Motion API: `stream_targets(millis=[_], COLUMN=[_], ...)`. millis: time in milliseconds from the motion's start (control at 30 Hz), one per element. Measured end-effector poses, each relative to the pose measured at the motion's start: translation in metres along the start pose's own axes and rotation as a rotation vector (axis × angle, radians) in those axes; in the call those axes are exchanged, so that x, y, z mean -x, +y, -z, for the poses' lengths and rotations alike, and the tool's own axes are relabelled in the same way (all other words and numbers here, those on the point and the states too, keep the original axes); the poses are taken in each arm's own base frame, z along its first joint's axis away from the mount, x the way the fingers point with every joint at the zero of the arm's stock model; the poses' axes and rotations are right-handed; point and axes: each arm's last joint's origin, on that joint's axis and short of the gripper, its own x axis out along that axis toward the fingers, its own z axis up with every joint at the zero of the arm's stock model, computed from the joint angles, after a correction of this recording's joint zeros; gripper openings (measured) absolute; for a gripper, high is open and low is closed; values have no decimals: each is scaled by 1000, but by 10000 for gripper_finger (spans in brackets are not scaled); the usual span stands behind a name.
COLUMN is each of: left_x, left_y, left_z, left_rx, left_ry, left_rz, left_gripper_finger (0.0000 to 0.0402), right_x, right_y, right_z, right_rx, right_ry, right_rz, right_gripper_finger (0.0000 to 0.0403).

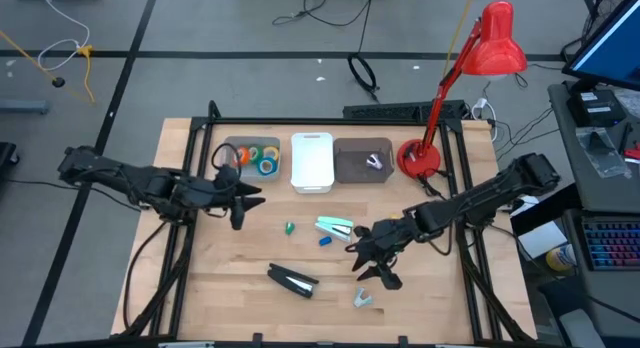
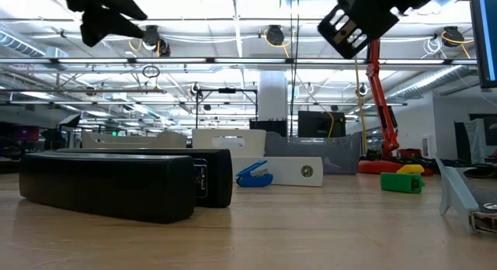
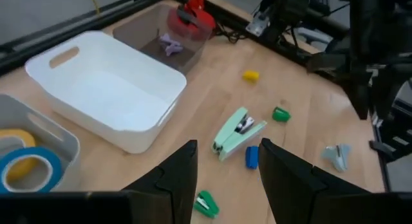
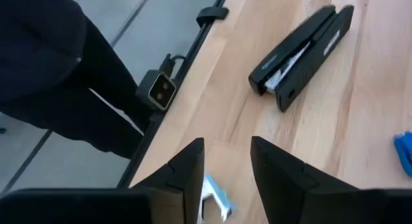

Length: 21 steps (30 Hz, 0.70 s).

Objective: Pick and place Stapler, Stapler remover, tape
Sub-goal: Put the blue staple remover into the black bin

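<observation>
While lying flat at the table's near middle, black stapler [image 1: 293, 280] untouched, with pale stapler remover [image 1: 363, 298] beside it and mint stapler [image 1: 335, 227] farther back. Tape rolls [image 1: 258, 158] gathered in grey bin [image 1: 232, 148]. Right gripper [image 1: 375, 271] poised above remover, fingers apart, empty. Left gripper [image 1: 242, 198] near bin, fingers apart.

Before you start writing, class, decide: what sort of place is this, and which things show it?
Probably a robotics lab or workshop. Two dark robot arms work over a pale wooden table, loose cables trail across the grey floor, and the low view shows an open ceiling of metal trusses with strip lights.
</observation>
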Motion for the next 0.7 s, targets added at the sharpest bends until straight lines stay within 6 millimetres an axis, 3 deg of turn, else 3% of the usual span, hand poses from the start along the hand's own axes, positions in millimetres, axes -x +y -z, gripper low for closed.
stream_targets(millis=[133, 333, 533, 700], left_x=[6, 2, -1, -4], left_y=[6, 24, 44, 57], left_z=[3, 36, 62, 72], left_rx=[-30, 7, 28, -10], left_ry=[-17, -47, -41, -27], left_rz=[14, 95, 142, 148], left_gripper_finger=[163, 163, 163, 163], right_x=[-14, -28, -31, -29], right_y=[-2, -7, -6, -8], right_z=[-9, -2, 4, 13], right_rx=[6, -23, -35, -56], right_ry=[24, 144, 194, 283], right_rz=[6, 27, 31, 52], right_gripper_finger=[128, 128, 128, 129])
